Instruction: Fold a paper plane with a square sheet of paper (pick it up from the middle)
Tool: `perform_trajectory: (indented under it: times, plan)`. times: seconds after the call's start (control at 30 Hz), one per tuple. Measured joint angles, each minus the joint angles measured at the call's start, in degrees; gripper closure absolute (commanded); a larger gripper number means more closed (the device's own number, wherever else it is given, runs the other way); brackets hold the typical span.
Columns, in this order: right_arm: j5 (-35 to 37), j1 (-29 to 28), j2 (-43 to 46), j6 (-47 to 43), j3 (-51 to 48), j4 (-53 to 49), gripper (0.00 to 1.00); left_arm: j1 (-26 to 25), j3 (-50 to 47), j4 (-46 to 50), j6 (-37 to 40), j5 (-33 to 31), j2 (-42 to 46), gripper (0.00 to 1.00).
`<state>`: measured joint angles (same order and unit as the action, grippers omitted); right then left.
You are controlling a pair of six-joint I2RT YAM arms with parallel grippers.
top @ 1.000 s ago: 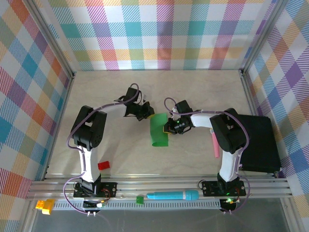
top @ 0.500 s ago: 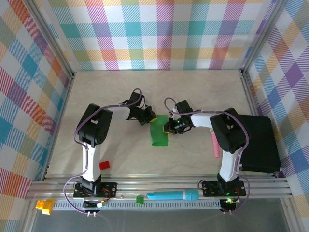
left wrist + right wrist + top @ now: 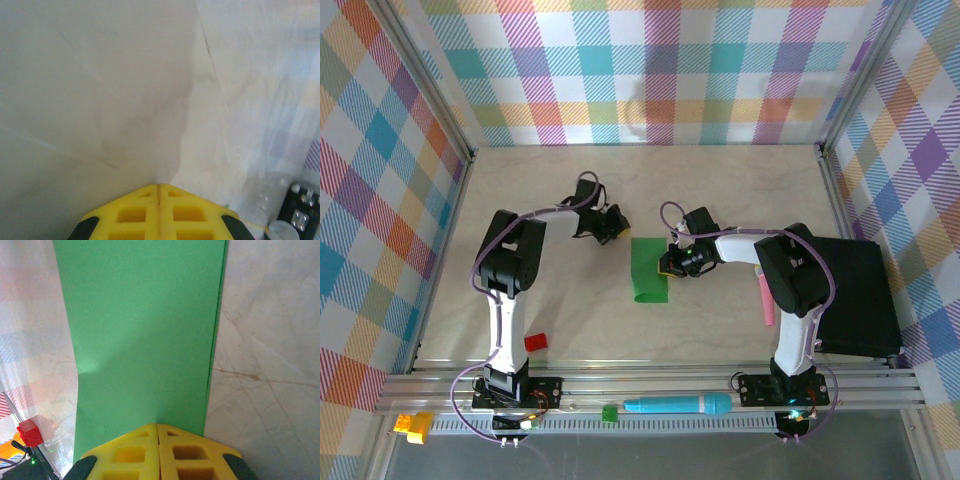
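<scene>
While the two arms reach over the table (image 3: 740,190), the square sheet of paper (image 3: 649,268) lies flat near the middle of it, between both claws. It is bright green and looks like a tall, thin strip, not a square. From the right wrist camera the paper (image 3: 145,330) has a smooth top, and a darker green line runs down one long side. The right gripper (image 3: 665,268) is clenched tight, and its yellow tip (image 3: 158,426) sits right at the paper's edge; I cannot tell if it pinches the paper or just presses on it. The left gripper (image 3: 608,230) is clenched tight too. It holds nothing and sits apart from the paper, over bare table (image 3: 100,90). A little red block (image 3: 535,342) lies near the left arm's base. A teal marker (image 3: 678,405) and a tiny green block (image 3: 609,412) rest on the rail at the front.
</scene>
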<state>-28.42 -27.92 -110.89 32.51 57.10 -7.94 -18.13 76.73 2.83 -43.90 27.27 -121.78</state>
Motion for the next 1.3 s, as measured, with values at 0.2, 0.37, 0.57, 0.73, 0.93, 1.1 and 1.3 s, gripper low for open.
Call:
perform_trajectory:
  times: [0.2,0.37,0.57,0.73,0.93,1.1,1.3]
  plan:
    - [0.0,0.0,0.0,0.0,0.0,0.0,0.93,0.1,-1.6,-0.3,-0.3,-0.9,1.5,1.0]
    - [-0.2,0.1,0.0,0.2,0.0,0.0,0.93,-3.3,-9.6,-2.1,-3.0,-0.2,9.2,1.0]
    - [-0.2,0.1,0.0,0.9,-0.1,0.2,0.94,-9.5,-20.3,-7.9,-10.1,-1.1,17.7,1.0]
    - [-0.4,0.1,0.1,1.4,-0.5,1.0,0.94,-14.1,-25.9,-12.3,-15.9,-3.9,19.0,1.0]
    - [-0.8,0.3,0.1,1.8,-0.9,1.7,0.94,-17.1,-28.1,-16.7,-20.3,-7.1,19.0,1.0]
    - [-0.8,0.3,0.1,2.6,-1.0,1.9,0.94,-17.7,-30.3,-21.4,-23.3,-8.0,18.9,1.0]
    - [-0.8,0.3,0.1,2.8,-1.0,2.0,0.94,-17.9,-33.8,-23.3,-24.8,-9.2,18.7,1.0]
